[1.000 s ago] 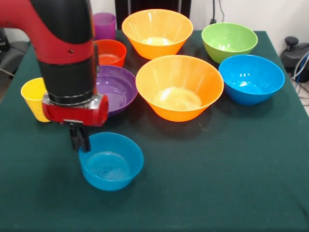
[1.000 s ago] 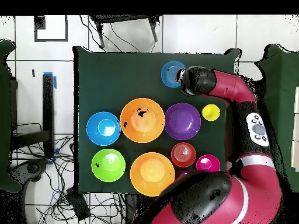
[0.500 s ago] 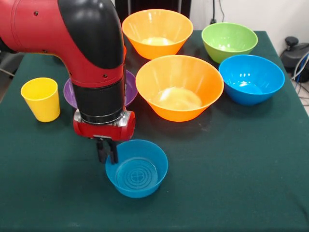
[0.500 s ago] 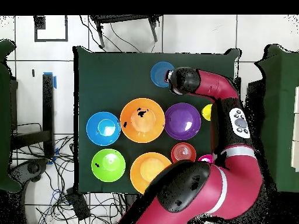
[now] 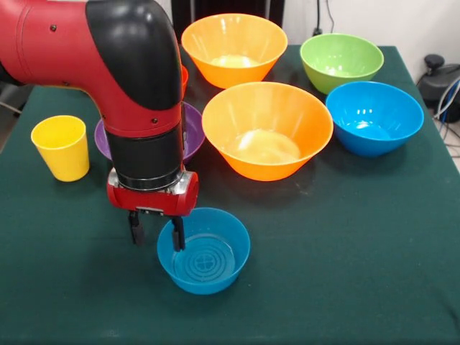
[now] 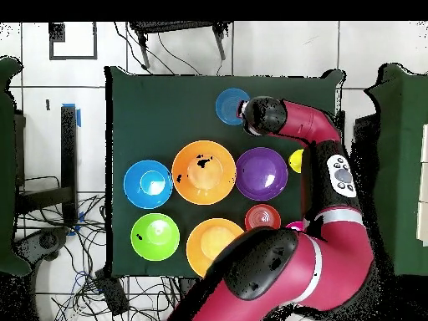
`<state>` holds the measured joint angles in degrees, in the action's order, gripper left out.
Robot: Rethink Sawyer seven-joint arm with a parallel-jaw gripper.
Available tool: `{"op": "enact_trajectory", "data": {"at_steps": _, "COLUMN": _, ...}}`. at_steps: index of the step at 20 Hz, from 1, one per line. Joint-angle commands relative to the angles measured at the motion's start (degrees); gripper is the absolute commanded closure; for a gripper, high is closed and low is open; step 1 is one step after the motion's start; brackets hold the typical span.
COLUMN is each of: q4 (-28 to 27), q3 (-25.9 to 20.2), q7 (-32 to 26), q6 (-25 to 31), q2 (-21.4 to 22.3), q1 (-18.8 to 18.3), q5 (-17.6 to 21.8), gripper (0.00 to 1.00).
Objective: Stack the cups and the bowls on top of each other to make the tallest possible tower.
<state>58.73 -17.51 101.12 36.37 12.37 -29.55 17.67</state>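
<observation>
A small teal bowl (image 5: 205, 251) sits upright on the table near the front, also in the overhead view (image 6: 229, 106). My gripper (image 5: 156, 234) is open at the bowl's left rim, with one finger inside the bowl and the other outside it (image 6: 245, 114). A large orange bowl (image 5: 267, 129) stands mid-table, and a second large orange bowl (image 5: 233, 47) stands behind it. The wide purple bowl (image 5: 192, 128) is mostly hidden by my arm. At the left is the yellow cup (image 5: 61, 146). The purple cup is hidden. No tower stands.
A green bowl (image 5: 341, 60) and a medium blue bowl (image 5: 374, 116) stand at the right on the dark green table (image 5: 345, 244). A small orange-red bowl (image 6: 262, 217) sits beside the purple bowl (image 6: 261, 173). My arm covers the table's left middle.
Over the second my gripper carried the teal bowl to the right and down onto the table while shut on its rim. Now the fingers have spread apart and the bowl stays put.
</observation>
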Motion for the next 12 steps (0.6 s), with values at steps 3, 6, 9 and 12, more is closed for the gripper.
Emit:
{"op": "enact_trajectory", "data": {"at_steps": 3, "q4": 3.3, "q3": 1.8, "q7": 6.0, "q6": 8.1, "q2": 4.2, "q1": 2.8, "q5": -3.2, "gripper": 0.00}}
{"op": "enact_trajectory", "data": {"at_steps": 6, "q4": 5.0, "q3": 1.7, "q7": 5.3, "q6": 8.8, "q2": 6.4, "q1": 2.7, "q5": -4.3, "gripper": 0.00}}
{"op": "enact_trajectory", "data": {"at_steps": 9, "q4": 6.7, "q3": 2.0, "q7": 5.4, "q6": 9.5, "q2": 8.0, "q1": 2.9, "q5": -5.2, "gripper": 0.00}}
{"op": "enact_trajectory", "data": {"at_steps": 12, "q4": 9.5, "q3": 2.9, "q7": 7.4, "q6": 9.1, "q2": 10.5, "q1": 3.7, "q5": -6.7, "gripper": 0.00}}
